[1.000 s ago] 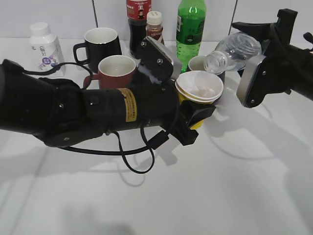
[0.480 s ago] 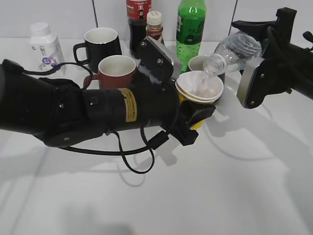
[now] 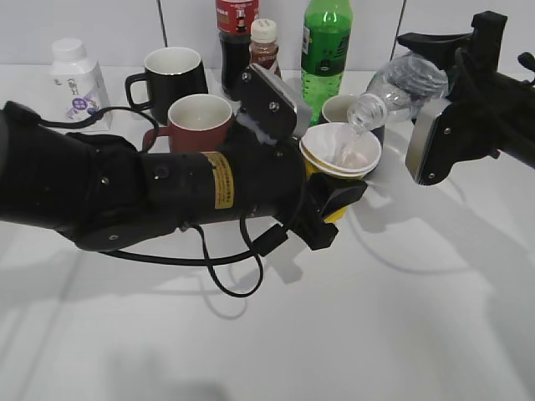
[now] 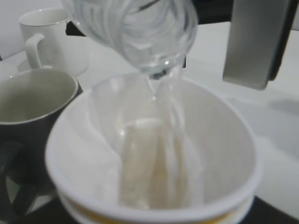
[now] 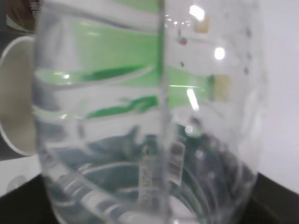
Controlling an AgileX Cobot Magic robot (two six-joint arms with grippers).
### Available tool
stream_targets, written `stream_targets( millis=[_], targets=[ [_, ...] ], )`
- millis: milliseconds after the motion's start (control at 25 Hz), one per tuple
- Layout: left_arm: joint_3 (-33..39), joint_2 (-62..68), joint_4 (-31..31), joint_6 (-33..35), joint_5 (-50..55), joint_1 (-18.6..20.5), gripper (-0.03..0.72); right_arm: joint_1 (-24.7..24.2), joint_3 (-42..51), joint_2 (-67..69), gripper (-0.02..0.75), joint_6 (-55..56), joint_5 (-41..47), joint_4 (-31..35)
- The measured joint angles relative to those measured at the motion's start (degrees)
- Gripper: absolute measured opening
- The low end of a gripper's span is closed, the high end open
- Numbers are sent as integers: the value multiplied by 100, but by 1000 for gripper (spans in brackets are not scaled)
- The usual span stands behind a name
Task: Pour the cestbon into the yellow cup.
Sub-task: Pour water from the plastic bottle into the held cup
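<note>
White tabletop under both my arms: the left arm lies low and level, its gripper pinching the yellow cup, a smooth paper cone, while my right gripper clamps the ribbed clear cestbon tipped mouth-down, water streaming into that cup.

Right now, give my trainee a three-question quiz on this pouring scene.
1. True or false: water is streaming from the cestbon into the yellow cup.
2. Which arm holds the yellow cup? A) left B) right C) neither
3. Fill in: well to the left of the yellow cup stands a brown-red ____.

Key: 1 true; 2 A; 3 mug.
</note>
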Motion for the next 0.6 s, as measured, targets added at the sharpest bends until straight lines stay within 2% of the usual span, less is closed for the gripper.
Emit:
stream_targets(
  millis=[600],
  targets=[
    [0, 0, 54, 0, 39, 0, 360, 0, 0, 0, 472, -303, -32, 70]
  ],
)
